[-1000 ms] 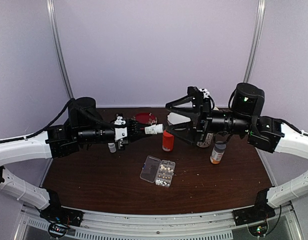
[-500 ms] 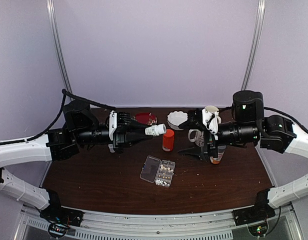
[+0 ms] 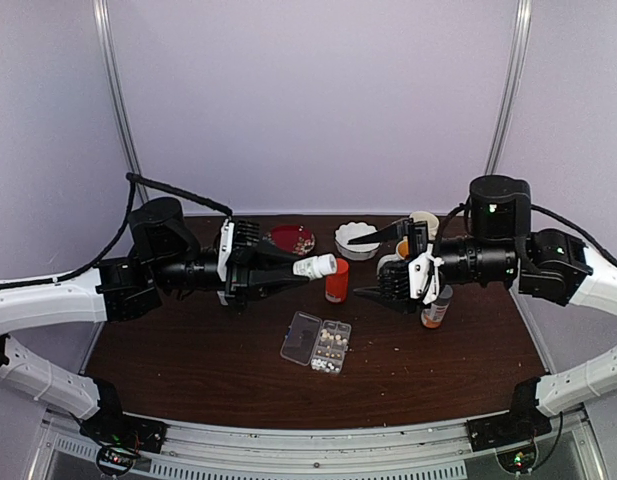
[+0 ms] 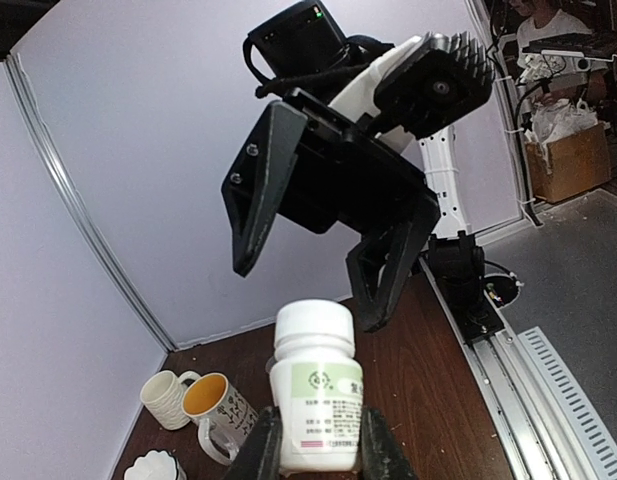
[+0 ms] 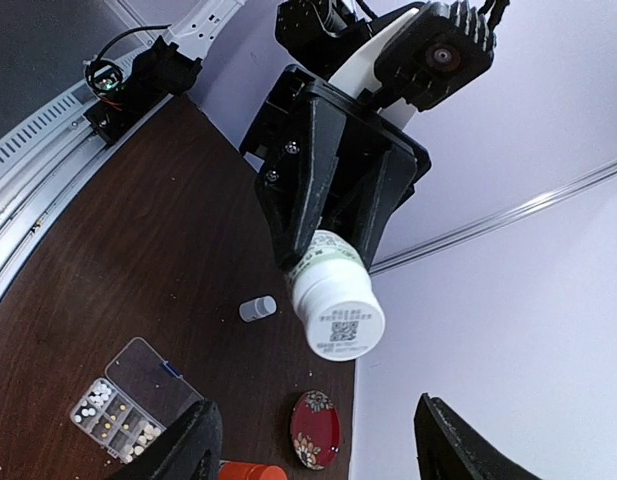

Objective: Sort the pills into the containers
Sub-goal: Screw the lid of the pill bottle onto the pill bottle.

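On the table (image 3: 188, 365), organizer cells (image 3: 327, 329) hold white pills (image 3: 335, 347).

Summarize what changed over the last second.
The right gripper rolled its wrist and dropped lower in the overhead view, fingers open, facing the white pill bottle. The left gripper also rolled, nudging that bottle slightly rightward, still shut on it. Pill organizer and orange bottle stayed put.

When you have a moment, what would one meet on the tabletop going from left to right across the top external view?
Round red patterned dish → orange plastic bottle → small amber bottle with grey cap.
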### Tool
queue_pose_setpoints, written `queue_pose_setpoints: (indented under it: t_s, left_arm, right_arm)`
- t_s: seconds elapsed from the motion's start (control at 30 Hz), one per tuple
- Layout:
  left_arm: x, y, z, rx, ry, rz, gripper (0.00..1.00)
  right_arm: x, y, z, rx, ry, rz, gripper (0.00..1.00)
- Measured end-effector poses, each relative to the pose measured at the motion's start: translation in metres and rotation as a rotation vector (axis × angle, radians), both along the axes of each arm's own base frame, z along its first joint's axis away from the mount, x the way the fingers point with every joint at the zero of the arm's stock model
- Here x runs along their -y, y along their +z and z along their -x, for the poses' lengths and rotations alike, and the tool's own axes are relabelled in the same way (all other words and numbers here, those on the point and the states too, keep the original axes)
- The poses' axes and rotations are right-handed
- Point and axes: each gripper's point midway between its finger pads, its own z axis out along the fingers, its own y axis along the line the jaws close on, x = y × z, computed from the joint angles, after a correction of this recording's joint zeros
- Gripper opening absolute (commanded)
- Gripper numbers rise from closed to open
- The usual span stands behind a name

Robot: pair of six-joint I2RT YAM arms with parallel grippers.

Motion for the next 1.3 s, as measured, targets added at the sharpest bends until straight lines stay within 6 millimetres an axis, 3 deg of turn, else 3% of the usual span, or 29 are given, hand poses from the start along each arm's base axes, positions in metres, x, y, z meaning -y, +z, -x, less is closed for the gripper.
queue_pose_setpoints:
  t_s: [0.23,0.93,1.07,1.2,1.3]
  left_arm:
    - [0.004,-0.008,0.004,-0.034,-0.037,-0.017,0.00]
    - [0.008,-0.014,0.004,-0.062,-0.056,-0.033,0.00]
    - [0.008,-0.015,0.005,-0.065,-0.060,-0.036,0.00]
    - [0.009,-0.018,0.006,-0.072,-0.068,-0.047,0.00]
    - [0.009,-0.020,0.006,-0.077,-0.072,-0.053,0.00]
  right_arm:
    - [-0.004,0.008,-0.003,0.102,0.020,0.039,0.47]
    - [-0.019,-0.010,0.006,0.111,0.088,0.160,0.47]
    - [-0.021,-0.012,0.007,0.110,0.093,0.164,0.40]
    - [-0.022,-0.011,0.007,0.113,0.096,0.163,0.23]
    - [-0.022,-0.010,0.007,0.106,0.093,0.162,0.20]
